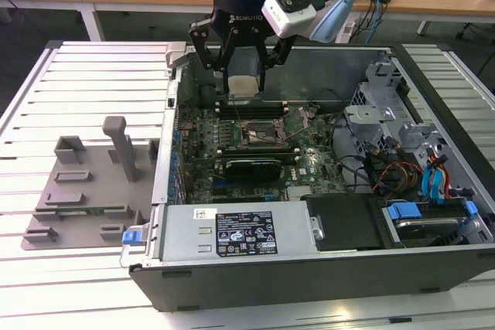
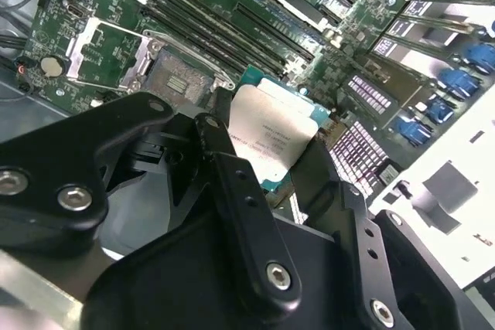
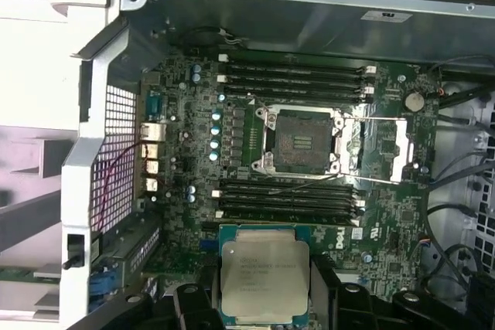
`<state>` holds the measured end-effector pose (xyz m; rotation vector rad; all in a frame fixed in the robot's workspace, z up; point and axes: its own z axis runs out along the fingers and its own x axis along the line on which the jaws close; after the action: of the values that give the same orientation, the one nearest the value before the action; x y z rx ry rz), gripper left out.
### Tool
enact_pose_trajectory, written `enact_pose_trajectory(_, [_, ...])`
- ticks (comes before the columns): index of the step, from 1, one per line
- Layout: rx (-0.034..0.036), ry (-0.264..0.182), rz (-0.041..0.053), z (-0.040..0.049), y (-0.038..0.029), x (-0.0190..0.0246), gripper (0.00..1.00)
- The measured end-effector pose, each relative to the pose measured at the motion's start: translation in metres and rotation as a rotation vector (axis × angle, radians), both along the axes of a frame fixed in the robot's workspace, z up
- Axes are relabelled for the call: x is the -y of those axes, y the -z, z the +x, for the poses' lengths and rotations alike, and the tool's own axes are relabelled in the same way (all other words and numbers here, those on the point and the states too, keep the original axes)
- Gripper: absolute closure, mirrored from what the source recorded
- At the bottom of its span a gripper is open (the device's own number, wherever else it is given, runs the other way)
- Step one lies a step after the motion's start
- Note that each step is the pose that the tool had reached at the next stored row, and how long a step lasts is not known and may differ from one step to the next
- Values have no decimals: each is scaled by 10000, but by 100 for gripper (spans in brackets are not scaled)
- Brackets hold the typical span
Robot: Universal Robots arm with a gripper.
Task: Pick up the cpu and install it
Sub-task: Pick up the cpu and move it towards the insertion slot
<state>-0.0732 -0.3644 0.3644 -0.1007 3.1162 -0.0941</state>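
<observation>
My gripper (image 1: 244,86) hangs over the open computer case, shut on the cpu (image 1: 244,85), a thin square chip with a silver-grey top. In both wrist views the cpu (image 2: 272,138) (image 3: 263,274) sits level between the black fingers (image 2: 232,183), held by its edges. The open motherboard socket (image 3: 300,141) (image 1: 259,134) lies below the chip and a little toward the case's front, its metal load plate (image 3: 385,144) swung open to the side. In the second wrist view the socket (image 2: 174,83) shows just beyond the held chip.
Memory slots (image 3: 290,79) run along both sides of the socket. The grey plastic tray fixture (image 1: 89,179) stands on the slatted table at the exterior view's left. Case walls (image 1: 166,144), drive cage (image 1: 387,98) and cables (image 1: 402,171) surround the board. A power supply (image 1: 240,233) fills the case's front.
</observation>
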Motion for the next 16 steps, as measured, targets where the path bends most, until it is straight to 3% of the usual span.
enact_pose_trajectory(4, [-17,1,-8,123,36,-93,45])
enact_pose_trajectory(6, [-21,0,-15,174,53,-118,45])
enact_pose_trajectory(16, [-30,1,-42,400,130,-188,45])
